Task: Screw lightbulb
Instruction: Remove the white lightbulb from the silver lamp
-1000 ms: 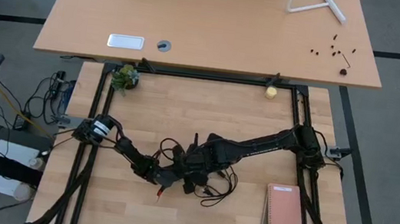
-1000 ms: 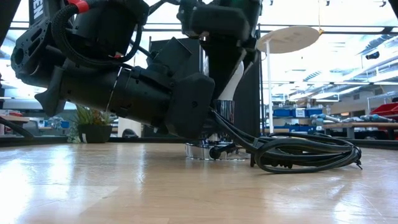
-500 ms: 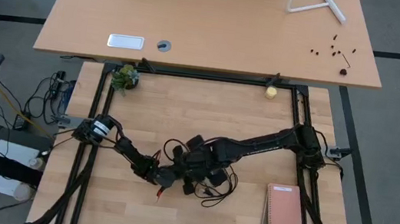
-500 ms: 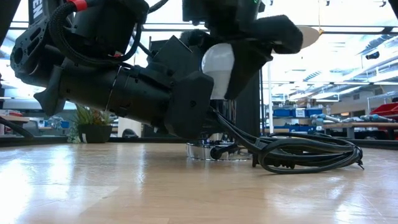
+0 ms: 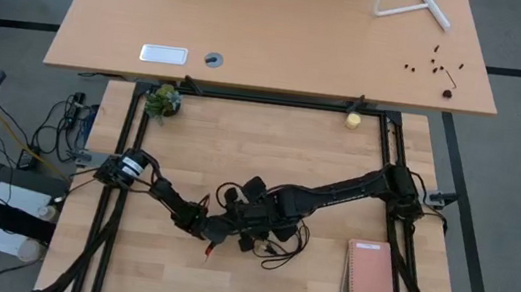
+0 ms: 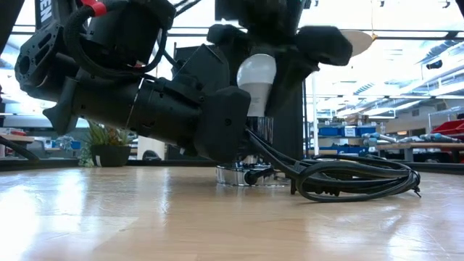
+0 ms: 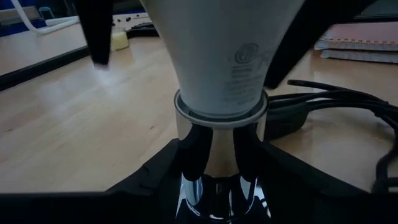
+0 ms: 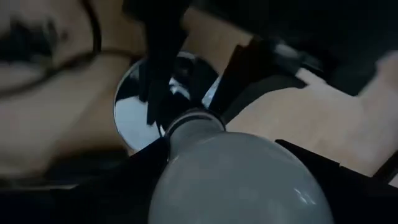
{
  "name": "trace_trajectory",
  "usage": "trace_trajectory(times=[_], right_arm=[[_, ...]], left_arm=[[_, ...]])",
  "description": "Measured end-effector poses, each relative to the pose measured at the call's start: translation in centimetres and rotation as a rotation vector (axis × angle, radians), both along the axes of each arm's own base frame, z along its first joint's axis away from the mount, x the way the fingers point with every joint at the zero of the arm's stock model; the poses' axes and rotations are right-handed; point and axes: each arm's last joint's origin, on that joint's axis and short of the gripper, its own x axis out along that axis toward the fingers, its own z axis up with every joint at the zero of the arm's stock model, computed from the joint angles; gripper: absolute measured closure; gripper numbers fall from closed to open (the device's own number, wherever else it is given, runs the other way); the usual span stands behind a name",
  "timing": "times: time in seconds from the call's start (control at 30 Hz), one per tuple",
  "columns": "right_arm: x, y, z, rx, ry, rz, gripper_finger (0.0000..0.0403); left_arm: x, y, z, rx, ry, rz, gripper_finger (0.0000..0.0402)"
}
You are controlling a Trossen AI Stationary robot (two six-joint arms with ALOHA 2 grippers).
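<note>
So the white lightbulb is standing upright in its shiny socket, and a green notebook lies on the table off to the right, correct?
Nearly. The high view shows the notebook is pink, not green. The lightbulb does stand upright in the shiny socket.

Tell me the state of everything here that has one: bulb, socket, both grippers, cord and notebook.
lightbulb: upright, seated in the socket.
socket: upright, held at its neck.
left gripper: shut on the socket.
right gripper: open, fingers either side of the lightbulb.
cord: loosely coiled.
notebook: closed.
</note>
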Motion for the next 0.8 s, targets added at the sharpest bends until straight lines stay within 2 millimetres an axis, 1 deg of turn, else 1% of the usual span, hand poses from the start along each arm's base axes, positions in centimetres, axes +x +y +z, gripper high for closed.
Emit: trace_trajectory(times=[0.17,0.27,0.37,0.5,0.6,0.8], right_arm=[[0.1,0.9,2.1,0.084,-0.086,-0.207,0.0076],[-0.2,0.9,3.4,0.146,-0.103,-0.34,0.0061],[-0.4,0.9,4.3,0.201,-0.114,-0.49,0.0051],[-0.5,0.8,4.6,0.243,-0.154,-0.669,0.0042],[-0.8,0.7,4.6,0.248,-0.162,-0.77,0.0035],[-0.7,0.1,4.0,0.323,-0.182,-1.008,0.0025]], left_arm=[[0.0,0.0,0.0,0.002,0.005,0.002,0.0213],[0.0,0.0,0.0,0.001,0.005,0.002,0.0213],[0.0,0.0,0.0,0.001,0.005,0.001,0.0213],[0.0,0.0,0.0,0.0,0.005,0.002,0.0213],[0.0,0.0,0.0,0.0,0.005,0.002,0.0213],[0.0,0.0,0.0,-0.002,0.001,0.002,0.0213]])
